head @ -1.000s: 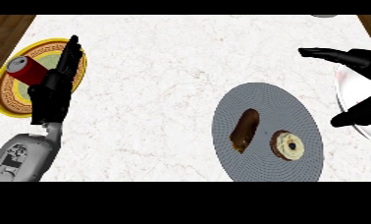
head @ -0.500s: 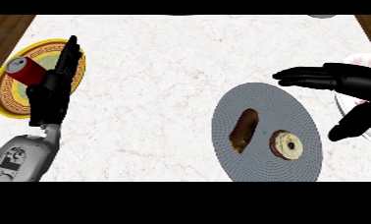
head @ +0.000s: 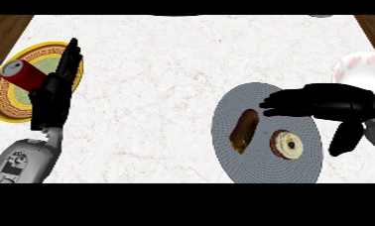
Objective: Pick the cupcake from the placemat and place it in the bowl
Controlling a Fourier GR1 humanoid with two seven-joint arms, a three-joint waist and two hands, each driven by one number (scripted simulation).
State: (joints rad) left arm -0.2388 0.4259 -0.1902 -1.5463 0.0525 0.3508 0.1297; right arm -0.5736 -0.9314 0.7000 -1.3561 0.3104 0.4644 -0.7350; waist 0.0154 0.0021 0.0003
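Head view looks steeply down on a white marbled counter [head: 168, 71] with wood showing at its far corners. On the counter's right half, toward the near edge, lies a grey round placemat [head: 253, 170]. At the left edge sits a yellow patterned plate [head: 40, 56], and on it a red can [head: 23, 74] lies tilted. At the right edge a white bowl [head: 355, 69] with pink marks is partly cut off by the frame.

Reaching in from the right, the right hand [head: 330, 102] hovers over the placemat's far right part, fingers straight and together, pointing left, thumb hanging down toward the near edge; it holds nothing. The left hand [head: 55, 96] rests over the plate's right rim, fingers straight and together, pointing away.

On the placemat's middle lies a brown elongated pastry [head: 244, 130]. Just to its right sits the cupcake [head: 288, 144], pale-topped with a dark centre, below the right hand's fingers and untouched.
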